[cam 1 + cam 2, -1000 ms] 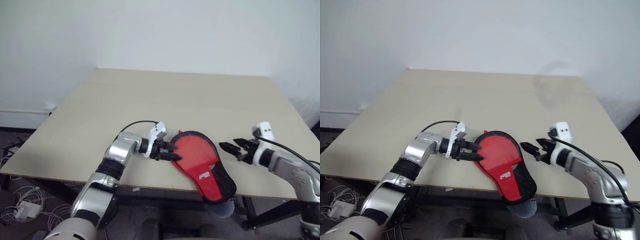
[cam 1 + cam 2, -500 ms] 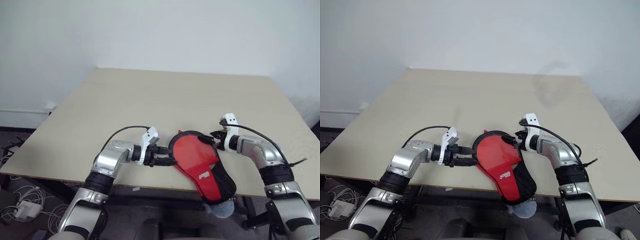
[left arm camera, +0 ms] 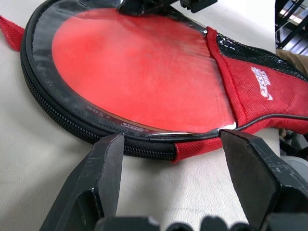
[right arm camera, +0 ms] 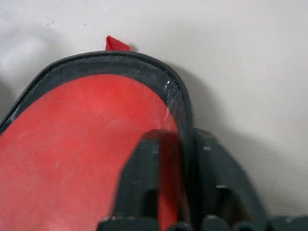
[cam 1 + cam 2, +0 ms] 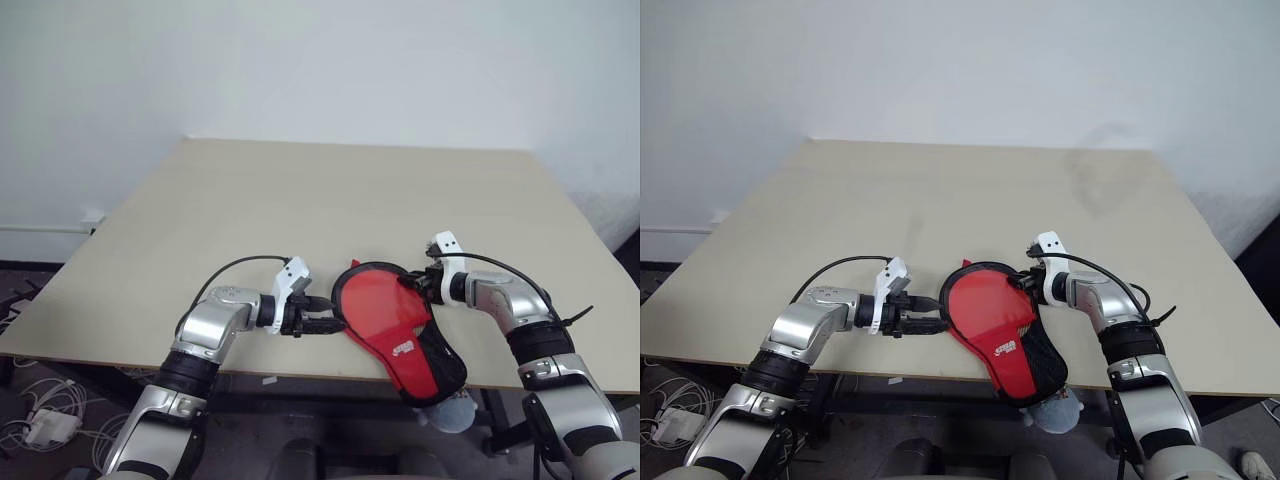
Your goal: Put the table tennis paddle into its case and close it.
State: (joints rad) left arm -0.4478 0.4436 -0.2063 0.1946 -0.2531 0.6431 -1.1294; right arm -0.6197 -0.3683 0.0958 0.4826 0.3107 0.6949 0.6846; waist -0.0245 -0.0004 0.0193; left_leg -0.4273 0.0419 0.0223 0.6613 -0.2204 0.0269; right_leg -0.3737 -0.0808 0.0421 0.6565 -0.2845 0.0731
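Lies at the near edge of the table (image 5: pixel 300 200), between the two arms: the case (image 5: pixel 400 325), red with black mesh toward its handle end, that end hanging past the table edge. Shows through the clear side as a flat red disc: the table tennis paddle (image 3: pixel 139 67), already inside, black zip running round the rim and looking not fully drawn.

Clamps the rim of the round end on the far right side: the right gripper (image 5: pixel 428 281), fingers pinched together over the black edging and the clear plastic, one finger on top of the film, the other outside the rim. Stands part open just beside the opposite rim, near a small red fabric tab: the left gripper (image 5: pixel 335 320), both black fingers (image 3: pixel 101 178) apart from the zip and touching nothing.

Judged stiff and light within, soft and floppy without: rigid bat, limp fabric, slick plastic window likely to slide under a pinch. Better taken at the bound edge or the red tab than on the film; needs bracing on one side while the zip is pulled, or the whole thing will skate across the smooth top or tip off the edge by its overhanging tail.

Beneath: a plain beige tabletop, otherwise bare. Beyond: a white wall; below left, loose cables (image 5: pixel 45 415) on a dark floor.
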